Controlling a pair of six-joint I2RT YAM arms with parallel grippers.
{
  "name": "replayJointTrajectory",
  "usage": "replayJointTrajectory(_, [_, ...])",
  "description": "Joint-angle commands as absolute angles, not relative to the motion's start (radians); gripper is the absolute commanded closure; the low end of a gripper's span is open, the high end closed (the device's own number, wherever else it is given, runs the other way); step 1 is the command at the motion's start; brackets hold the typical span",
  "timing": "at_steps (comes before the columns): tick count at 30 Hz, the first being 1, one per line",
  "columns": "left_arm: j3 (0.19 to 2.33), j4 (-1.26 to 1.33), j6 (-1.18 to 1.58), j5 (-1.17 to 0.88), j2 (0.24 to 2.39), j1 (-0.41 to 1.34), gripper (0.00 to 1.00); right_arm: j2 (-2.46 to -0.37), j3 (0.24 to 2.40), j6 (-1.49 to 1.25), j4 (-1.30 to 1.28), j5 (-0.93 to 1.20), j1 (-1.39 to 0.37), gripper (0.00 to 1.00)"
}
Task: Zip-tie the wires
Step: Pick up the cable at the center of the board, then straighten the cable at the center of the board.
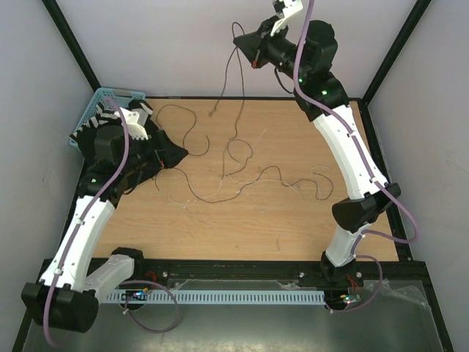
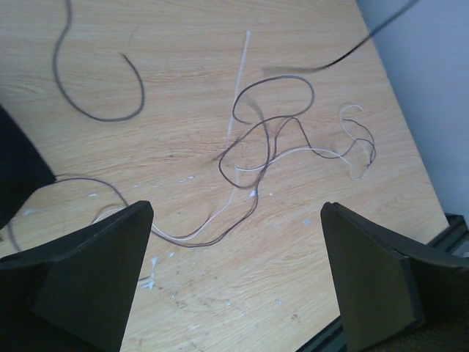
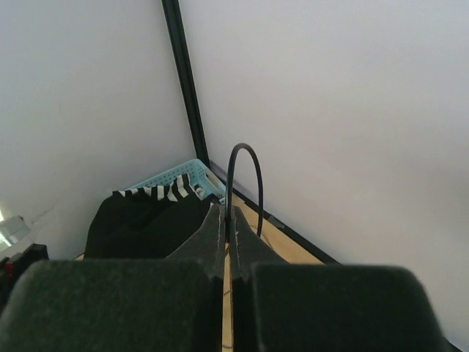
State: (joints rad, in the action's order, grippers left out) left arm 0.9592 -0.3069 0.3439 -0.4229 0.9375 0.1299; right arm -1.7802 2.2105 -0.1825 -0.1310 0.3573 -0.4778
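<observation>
The left gripper's [image 2: 236, 213] jaws stand wide apart, and the light wooden tabletop [image 2: 183, 44] between them is passable. Only flat thin dark brown-black and white wires [image 2: 264, 147] cross it, with a thin white plastic strip [image 2: 238, 81] farther ahead. The right gripper [image 1: 239, 45] hangs high, jaws pinched on one strand. A plain white wall [image 3: 352, 110] and a black frame post [image 3: 183, 73] stand ahead of them.

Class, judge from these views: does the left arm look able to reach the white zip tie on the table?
Probably yes. The left gripper hovers with jaws open and empty, and the zip tie lies flat on the table ahead of it. Only thin wires cross its near part.
</observation>
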Motion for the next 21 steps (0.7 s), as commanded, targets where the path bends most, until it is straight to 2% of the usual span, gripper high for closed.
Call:
replayJointTrajectory(1, [0.895, -0.124, 0.415, -0.542, 0.981, 0.144, 0.01, -1.736, 2.206, -0.185, -0.126, 0.392, -0.476, 1.0])
replayJointTrajectory(11, [0.909, -0.07, 0.41, -0.491, 1.107, 0.208, 0.01, -1.7, 2.183, -0.146, -0.154, 0.36, -0.476, 1.0])
replayJointTrajectory(16, [0.924, -0.07, 0.421, -0.473, 1.084, 0.207, 0.01, -1.63, 2.113, -0.121, -0.174, 0.309, -0.477, 1.0])
replayJointTrajectory(21, [0.953, -0.069, 0.497, -0.539, 1.025, 0.206, 0.01, -1.55, 2.018, -0.105, -0.175, 0.293, -0.476, 1.0])
